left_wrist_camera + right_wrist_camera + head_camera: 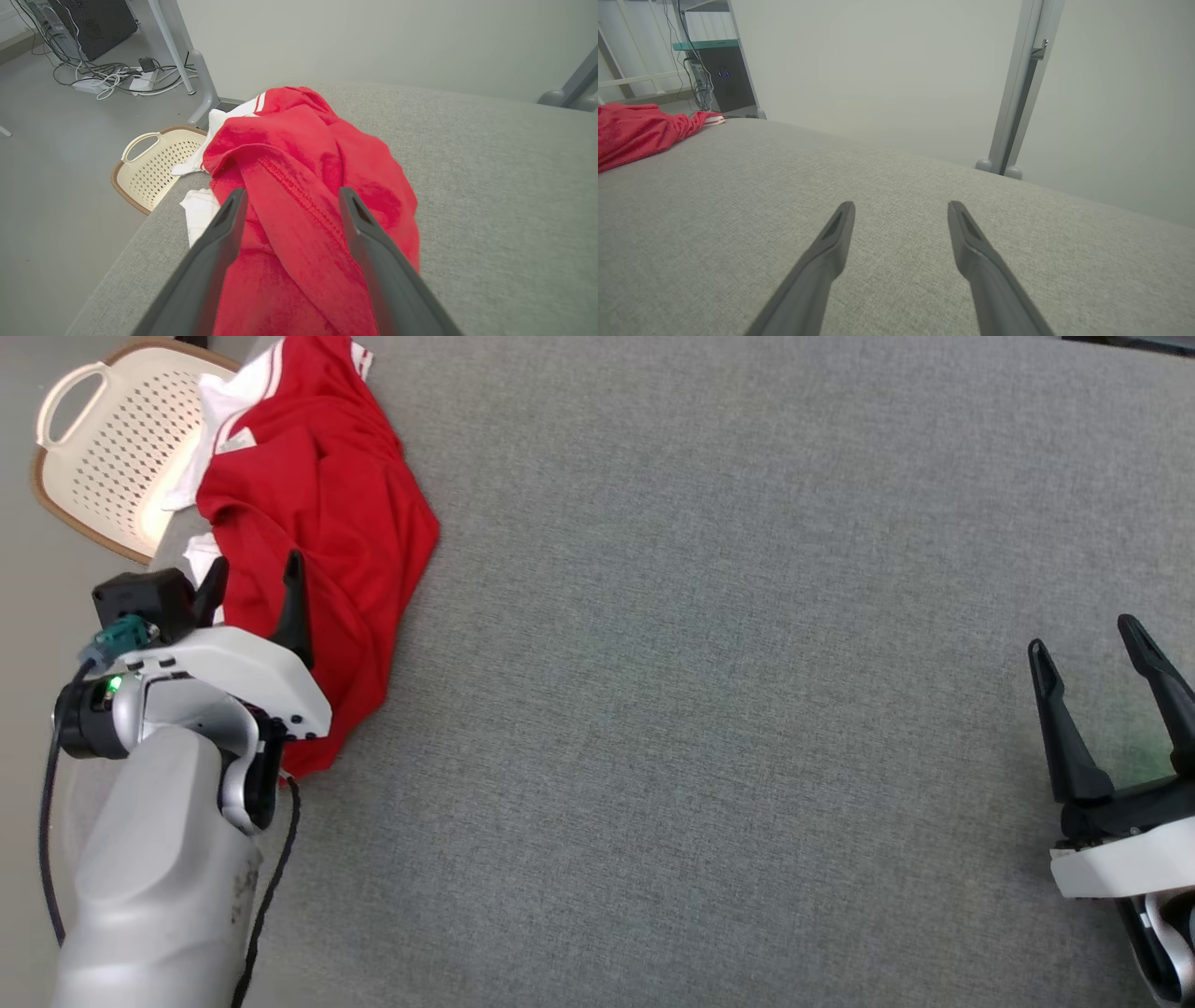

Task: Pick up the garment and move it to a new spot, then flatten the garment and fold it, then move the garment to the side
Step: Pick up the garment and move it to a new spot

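My left gripper (259,560) is at lower left in the head view. Its jaws are spread wide, fingers pointing up-frame and not closed on anything. My left forearm (149,887) comes up from the bottom edge, and the wrist (89,719) is cocked with a green light on. My right gripper (1083,633) is at lower right, jaws equally wide and empty, fingers leaning slightly left. I can't tell from these angles whether the left fingertips touch down.

left gripper (289,196) spread wide over crumpled red garment (317,186); basket (154,168) on floor.
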{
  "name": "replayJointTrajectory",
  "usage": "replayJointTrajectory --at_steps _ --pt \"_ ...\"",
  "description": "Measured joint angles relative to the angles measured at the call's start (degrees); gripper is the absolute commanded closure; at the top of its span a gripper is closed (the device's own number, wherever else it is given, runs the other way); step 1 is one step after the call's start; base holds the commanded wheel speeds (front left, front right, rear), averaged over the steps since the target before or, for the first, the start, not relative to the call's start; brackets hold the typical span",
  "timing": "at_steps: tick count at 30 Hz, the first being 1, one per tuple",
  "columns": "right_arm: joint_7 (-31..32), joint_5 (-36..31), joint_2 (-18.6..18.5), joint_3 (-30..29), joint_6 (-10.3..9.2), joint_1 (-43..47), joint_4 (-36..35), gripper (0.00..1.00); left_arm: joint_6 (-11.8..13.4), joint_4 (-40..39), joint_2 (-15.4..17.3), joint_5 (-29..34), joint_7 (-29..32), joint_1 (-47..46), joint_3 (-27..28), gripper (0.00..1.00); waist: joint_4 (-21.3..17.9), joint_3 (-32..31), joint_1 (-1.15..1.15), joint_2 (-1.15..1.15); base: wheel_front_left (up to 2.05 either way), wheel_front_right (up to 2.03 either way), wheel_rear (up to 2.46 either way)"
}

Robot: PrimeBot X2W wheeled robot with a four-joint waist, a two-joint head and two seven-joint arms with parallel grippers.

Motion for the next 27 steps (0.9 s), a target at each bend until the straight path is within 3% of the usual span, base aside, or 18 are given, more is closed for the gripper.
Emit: replayJointTrajectory --at_steps 11,12,13,14,22,27 --pt "0.0 0.2 -1.1 0.4 0.00 -0.8 -1.4 0.00 -0.9 10.6 1.6 -3.1 0.4 -9.0 2.4 0.00 -3.4 5.0 0.00 0.00 0.00 0.00 0.00" --pt "0.0 0.2 -1.1 0.5 0.00 -0.9 -1.4 0.00 -0.9 11.4 1.7 -3.4 0.5 -9.6 2.6 0.19 -3.7 5.2 0.00 0.00 0.00 0.00 0.00" --pt "-0.1 0.1 -1.1 0.6 0.00 -1.0 -1.3 0.00 -0.9 12.2 1.7 -3.5 0.5 -10.1 2.6 0.92 -4.0 5.3 0.00 0.00 0.00 0.00 0.00" --pt "-0.1 0.1 -1.1 0.5 0.00 -1.1 -1.3 0.00 -0.9 12.8 1.8 -3.5 0.4 -10.5 2.6 1.00 -4.2 5.4 0.00 0.00 0.00 0.00 0.00" --pt "-1.0 0.1 0.6 1.1 0.00 -1.8 1.5 0.00 -1.0 12.8 3.4 -3.0 -8.1 -11.8 2.8 1.00 -5.3 3.3 0.00 0.00 0.00 0.00 0.00" --pt "-1.8 0.1 2.7 2.0 0.00 -2.1 4.0 0.00 -0.9 5.8 5.4 -1.0 -11.1 -12.3 2.8 1.00 -5.9 0.3 0.00 0.00 0.00 0.00 0.00"
